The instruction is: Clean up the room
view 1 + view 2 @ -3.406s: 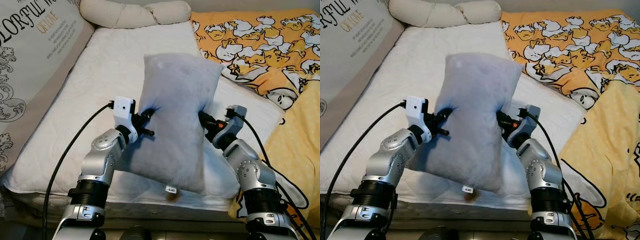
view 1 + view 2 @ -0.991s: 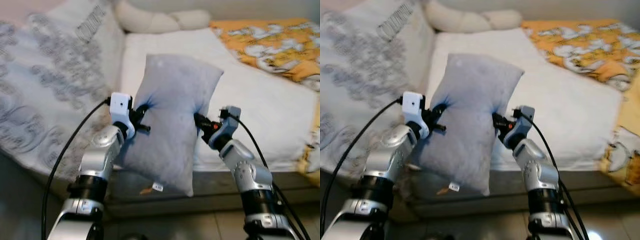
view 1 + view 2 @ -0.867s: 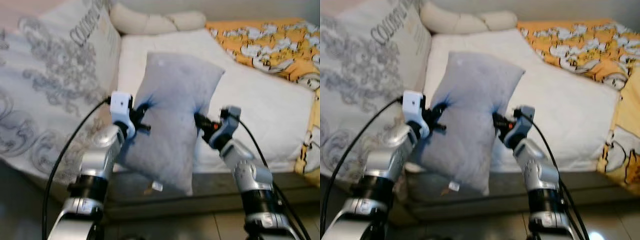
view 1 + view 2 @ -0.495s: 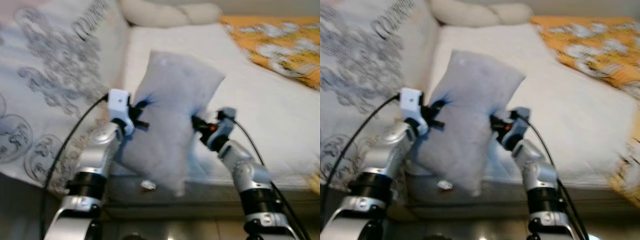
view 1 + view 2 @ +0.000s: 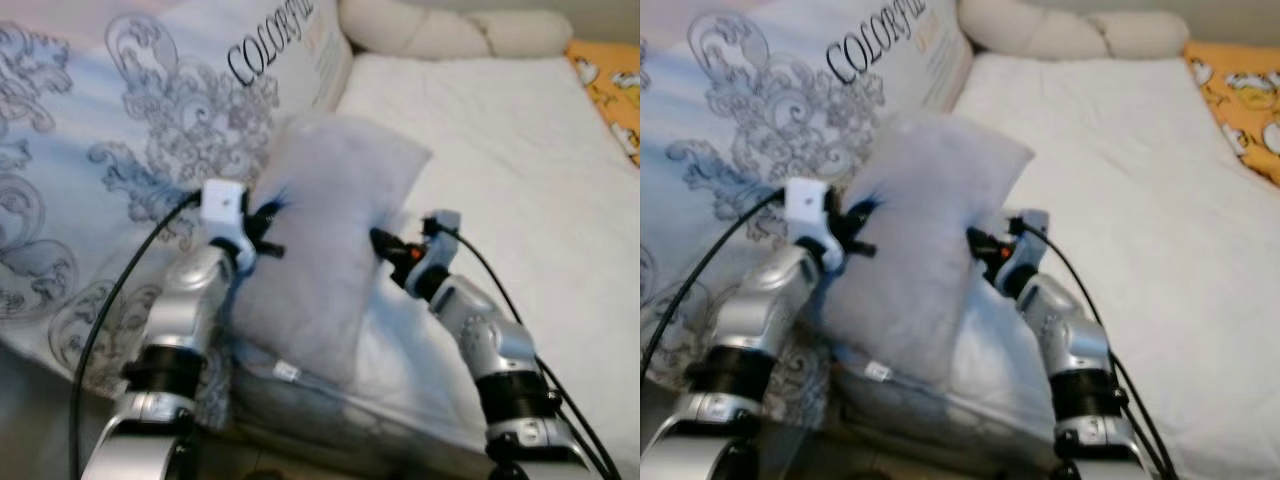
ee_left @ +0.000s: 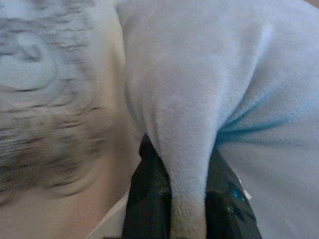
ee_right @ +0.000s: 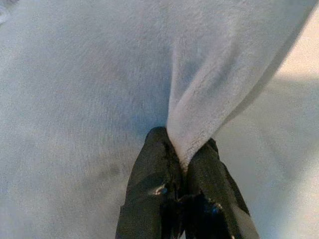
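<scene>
Grey and soft, the long plush pillow (image 5: 325, 240) hangs in front of you above the near edge of the bed (image 5: 520, 150), pinched on both flanks. Your left claw (image 5: 268, 222) grips a fold on its left side and your right claw (image 5: 383, 242) grips a fold on its right side, about midway along its length.

The head views give you the whole layout: the pillow's long axis runs from low and near you to high and away, leaning slightly to the right, with a small white tag (image 5: 286, 373) at the low end. To its left lies a large pale cushion printed with grey scrollwork and dark lettering (image 5: 150, 140). Beyond it the white quilted mattress stretches to a cream bolster (image 5: 450, 30) at the head of the bed, and a strip of orange patterned blanket (image 5: 1240, 90) shows at the far right.

The wrist views add the grips. In the left wrist view a ridge of grey pillow fabric (image 6: 194, 124) is clamped between the two black fingers (image 6: 147, 199), with the blurred scrollwork cushion (image 6: 45, 99) beside it. In the right wrist view the black fingers (image 7: 149, 184) are pressed nearly together on a thin pleat of the pillow (image 7: 199, 114).
</scene>
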Controlling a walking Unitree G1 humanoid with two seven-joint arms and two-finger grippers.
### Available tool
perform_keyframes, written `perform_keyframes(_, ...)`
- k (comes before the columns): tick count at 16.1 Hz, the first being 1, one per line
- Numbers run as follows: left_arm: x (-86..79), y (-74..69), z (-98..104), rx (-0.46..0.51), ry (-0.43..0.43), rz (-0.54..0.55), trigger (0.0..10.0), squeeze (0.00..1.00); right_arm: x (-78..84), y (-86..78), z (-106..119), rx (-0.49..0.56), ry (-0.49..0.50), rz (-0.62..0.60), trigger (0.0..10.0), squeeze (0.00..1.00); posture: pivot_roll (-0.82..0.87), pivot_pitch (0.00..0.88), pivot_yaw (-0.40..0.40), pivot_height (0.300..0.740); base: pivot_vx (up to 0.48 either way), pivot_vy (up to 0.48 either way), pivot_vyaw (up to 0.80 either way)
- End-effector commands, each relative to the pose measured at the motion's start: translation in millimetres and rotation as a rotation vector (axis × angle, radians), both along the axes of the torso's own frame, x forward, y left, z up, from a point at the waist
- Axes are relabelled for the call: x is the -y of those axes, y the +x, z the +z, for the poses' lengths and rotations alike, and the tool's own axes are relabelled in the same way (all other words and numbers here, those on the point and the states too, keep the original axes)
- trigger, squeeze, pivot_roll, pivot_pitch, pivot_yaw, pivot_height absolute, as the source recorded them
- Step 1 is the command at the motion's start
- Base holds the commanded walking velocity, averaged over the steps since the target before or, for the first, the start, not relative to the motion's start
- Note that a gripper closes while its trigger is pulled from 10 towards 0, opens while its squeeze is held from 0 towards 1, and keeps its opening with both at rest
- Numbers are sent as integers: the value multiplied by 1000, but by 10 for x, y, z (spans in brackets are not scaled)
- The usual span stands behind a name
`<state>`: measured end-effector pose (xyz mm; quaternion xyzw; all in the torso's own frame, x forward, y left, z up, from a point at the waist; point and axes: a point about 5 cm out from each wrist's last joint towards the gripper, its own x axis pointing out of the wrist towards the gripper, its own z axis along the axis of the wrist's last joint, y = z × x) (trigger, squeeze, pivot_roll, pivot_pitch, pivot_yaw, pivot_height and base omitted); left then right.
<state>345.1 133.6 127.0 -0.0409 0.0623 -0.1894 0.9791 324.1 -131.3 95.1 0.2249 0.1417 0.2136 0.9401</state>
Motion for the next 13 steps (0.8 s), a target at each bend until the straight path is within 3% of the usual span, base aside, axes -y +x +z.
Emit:
perform_keyframes(1, -5, 47, 138, 56, 26, -13, 10000, 0, -9, 13, 47, 12, 21, 0, 10000, 0, 58, 0, 66, 740, 266, 0, 0)
perform_keyframes(3, 16, 56, 148, 67, 49, -47, 10000, 0, 16, 13, 56, 16, 51, -19, 10000, 0, 58, 0, 67, 740, 0, 0, 0)
perform_keyframes(4, 39, 70, 148, 71, 91, -75, 10000, 0, 65, 19, 41, 7, 57, -58, 10000, 1000, 58, 0, 67, 740, 0, 0, 0)
perform_keyframes(10, 177, 217, 224, 112, 237, -187, 10000, 0, 276, 9, -111, -55, -17, -204, 10000, 1000, 47, 0, 73, 740, 0, 0, 0)
perform_keyframes(13, 300, 316, 176, 131, 458, -285, 10000, 0, 405, -37, -149, -49, -77, -207, 10000, 1000, 26, 0, 84, 740, 0, 0, 0)
